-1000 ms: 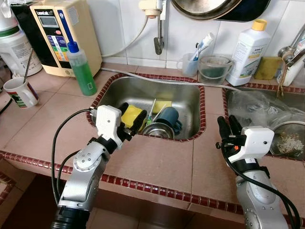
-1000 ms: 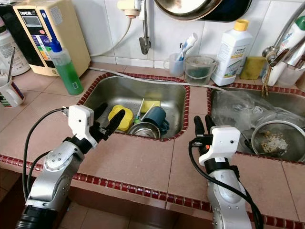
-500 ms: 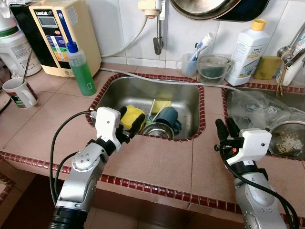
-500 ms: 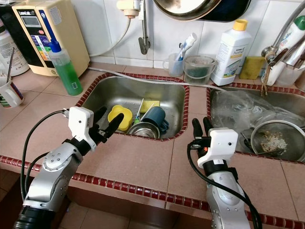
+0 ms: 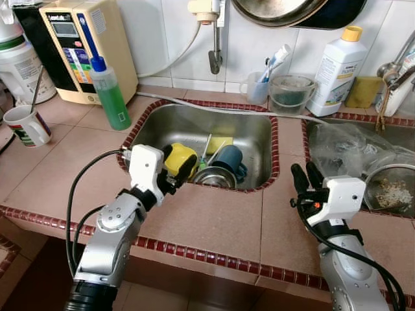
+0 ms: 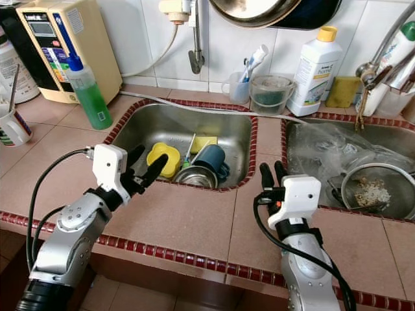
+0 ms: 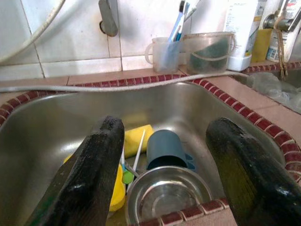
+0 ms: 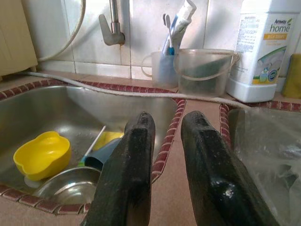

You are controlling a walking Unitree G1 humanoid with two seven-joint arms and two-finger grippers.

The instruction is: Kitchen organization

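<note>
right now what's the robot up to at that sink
Nothing is held. The left gripper hovers at the near rim of the left sink, fingers open, aimed at the dishes inside: a yellow bowl, a blue mug on its side and a steel bowl. The right gripper sits over the tiled counter between the two sinks, fingers nearly together and empty. It is backing away from the sink with both arms.
</note>
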